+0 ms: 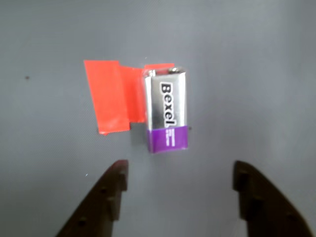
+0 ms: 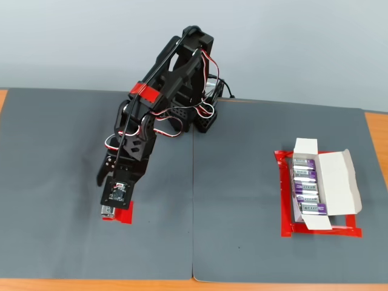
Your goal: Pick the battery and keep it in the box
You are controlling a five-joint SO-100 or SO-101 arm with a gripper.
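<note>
Silver along its body and purple at one end, the small rectangular block battery lies flat on the dark grey mat, with its long axis running up and down the wrist view and leaning very slightly. Its purple end points down that view, toward the gripper; the opposite end, where a metal terminal shows, points away. Along the silver face the black word "Bexel" reads sideways, letters running from the far end toward the purple band; the small print on the purple band is too fine to read. The battery's far end and left side rest over a patch of red tape stuck to the mat.

Two dark fingers of the gripper stand wide apart at the bottom of the wrist view, holding nothing, with the battery lying beyond the tips and roughly centred between them.

In the fixed view the black arm bends down over the left part of the mat, its gripper poised above the battery and red tape there. Well apart, on the right, the long narrow white cardboard box sits open with flaps spread inside a red tape rectangle, holding a row of silver-and-purple batteries.
</note>
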